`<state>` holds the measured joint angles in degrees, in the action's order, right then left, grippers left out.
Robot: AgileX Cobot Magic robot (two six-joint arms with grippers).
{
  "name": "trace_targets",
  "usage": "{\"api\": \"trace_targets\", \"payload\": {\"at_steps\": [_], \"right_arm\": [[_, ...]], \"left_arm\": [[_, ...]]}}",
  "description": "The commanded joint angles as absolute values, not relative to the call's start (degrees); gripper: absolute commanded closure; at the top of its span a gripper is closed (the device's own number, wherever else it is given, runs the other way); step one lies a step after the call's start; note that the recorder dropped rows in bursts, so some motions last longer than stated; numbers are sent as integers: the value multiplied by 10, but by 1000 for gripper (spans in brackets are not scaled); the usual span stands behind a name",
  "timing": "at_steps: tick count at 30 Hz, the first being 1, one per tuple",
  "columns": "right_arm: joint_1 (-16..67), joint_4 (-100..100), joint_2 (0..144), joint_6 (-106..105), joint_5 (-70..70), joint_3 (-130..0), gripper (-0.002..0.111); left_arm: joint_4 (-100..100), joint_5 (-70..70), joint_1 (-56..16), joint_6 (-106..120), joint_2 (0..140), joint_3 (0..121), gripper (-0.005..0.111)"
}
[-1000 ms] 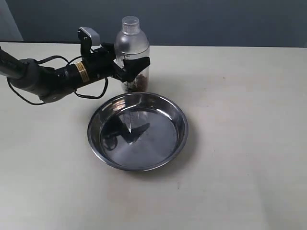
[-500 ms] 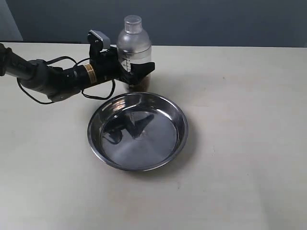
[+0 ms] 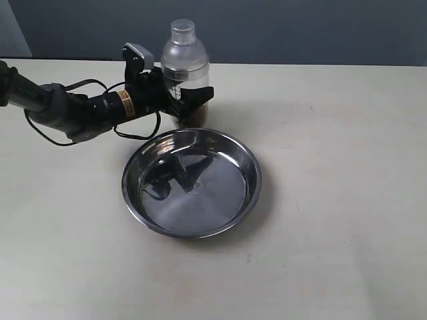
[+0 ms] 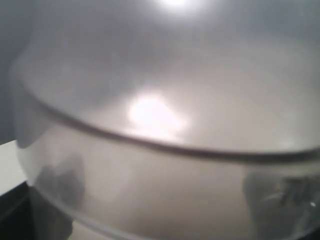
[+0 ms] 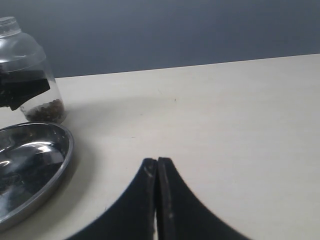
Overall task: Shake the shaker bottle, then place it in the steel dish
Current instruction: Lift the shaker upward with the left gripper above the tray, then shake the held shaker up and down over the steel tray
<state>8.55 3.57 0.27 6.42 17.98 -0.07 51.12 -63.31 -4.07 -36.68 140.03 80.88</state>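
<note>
Pale beige tabletop [image 3: 333, 200], dark grey wall [image 3: 300, 30], left fingers [image 3: 197, 95] straddling shaker bottle [image 3: 185, 57], grip unclear, right fingers [image 5: 142, 200] together

obstacle: shaker bottle [image 3: 185, 73] behind steel dish [image 3: 256, 175] | table [image 3: 347, 200] right: free

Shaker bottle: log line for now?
shaker bottle upright outside steel dish | left gripper astride it, grip unclear | right gripper shut

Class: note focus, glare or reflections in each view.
Exterior view: sharp; the steel dish mirrors the left pincer darkly. Left wrist view: the shaker bottle fills it, blurred, with a glare patch. Right wrist view: table sharp, right pincer a black silhouette.
</note>
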Motion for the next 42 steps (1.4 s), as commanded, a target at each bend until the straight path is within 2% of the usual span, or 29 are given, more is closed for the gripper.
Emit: {"api": "trace_targets", "payload": {"at_steps": [1, 4, 11, 16, 19, 24, 27, 32, 37, 40, 42], "right_arm": [[86, 33, 0, 62, 175, 0, 109], [86, 33, 0, 62, 175, 0, 109], [86, 33, 0, 62, 175, 0, 109], [86, 33, 0, 62, 175, 0, 109], [86, 33, 0, 62, 175, 0, 109], [86, 33, 0, 62, 175, 0, 109], [86, 33, 0, 62, 175, 0, 109], [86, 33, 0, 62, 175, 0, 109], [86, 33, 0, 62, 175, 0, 109], [86, 33, 0, 62, 175, 0, 109], [86, 35, 0, 62, 175, 0, 109]], "left_arm": [[500, -656, -43, -370, 1400, 811, 91], [509, -652, -40, -373, 1400, 811, 106], [498, -639, -38, -416, 1353, 811, 106], [523, -552, -35, -466, 1222, 812, 106], [580, -509, -35, -525, 1132, 812, 106], [756, -526, -41, -715, 1024, 805, 106], [850, -462, -71, -783, 1018, 748, 106], [831, -403, -123, -746, 1014, 627, 106], [781, -314, -134, -745, 852, 631, 106], [759, -207, -171, -743, 898, 524, 106], [744, -256, -171, -744, 926, 486, 106]]}}
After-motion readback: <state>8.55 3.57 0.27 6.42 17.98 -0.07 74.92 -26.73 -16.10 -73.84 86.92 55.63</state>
